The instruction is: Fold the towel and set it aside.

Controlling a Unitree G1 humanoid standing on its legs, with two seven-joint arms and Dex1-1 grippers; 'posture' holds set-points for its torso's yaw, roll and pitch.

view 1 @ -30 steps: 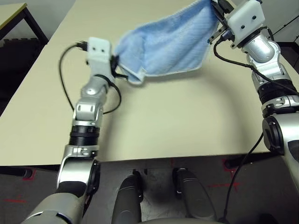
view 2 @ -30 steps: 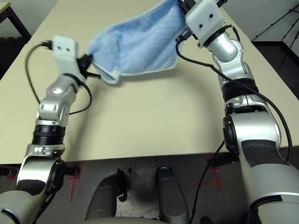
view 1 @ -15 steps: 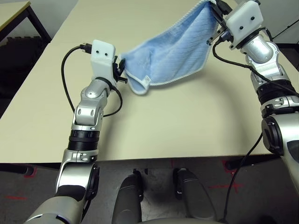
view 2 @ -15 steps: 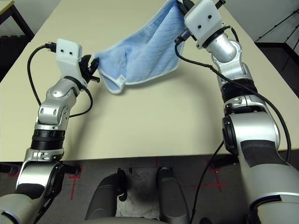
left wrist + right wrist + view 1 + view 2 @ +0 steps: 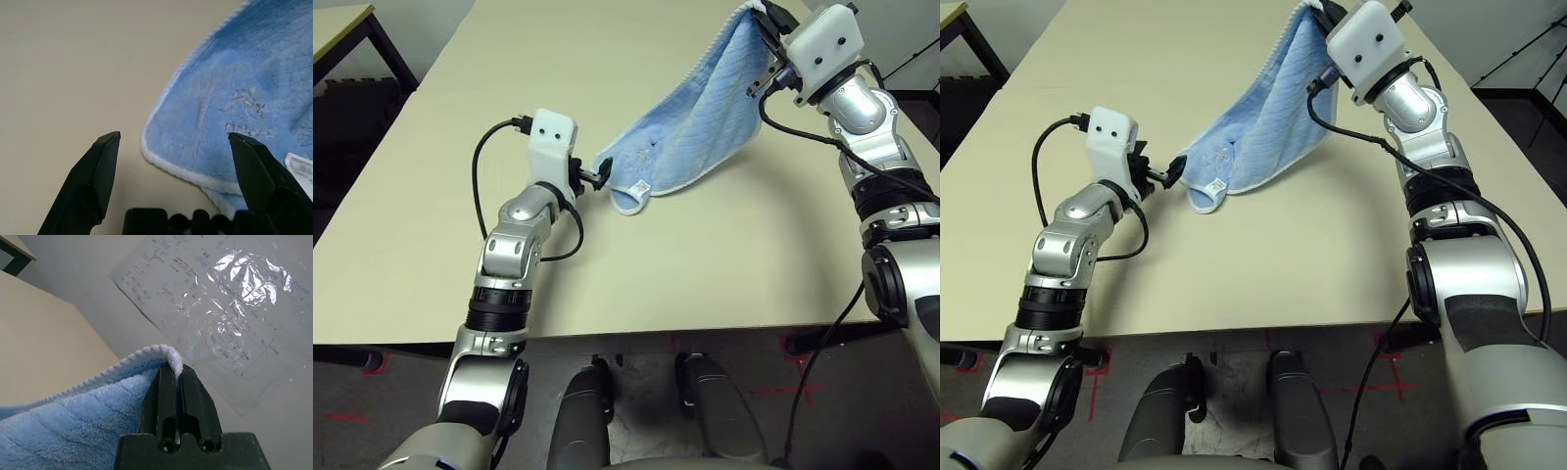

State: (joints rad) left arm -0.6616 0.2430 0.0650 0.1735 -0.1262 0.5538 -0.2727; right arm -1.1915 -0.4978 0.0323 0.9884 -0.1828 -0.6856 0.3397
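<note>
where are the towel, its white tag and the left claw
towel (image 5: 700, 122), left eye view, middle of the hanging cloth
white tag (image 5: 1216, 186), right eye view, tag face
left claw (image 5: 173, 142), left wrist view, between its open fingertips

Two jointed silver-grey forearms with black ribbed collars, each ending in a white boxy wrist housing bearing two small dark dots, possibly screws, a looping black cable, and a gripper of two tapered black fingers.

Towel (image 5: 254, 103) cut by wrist picture's edge; embroidered motif (image 5: 247, 100) unreadable.
</note>
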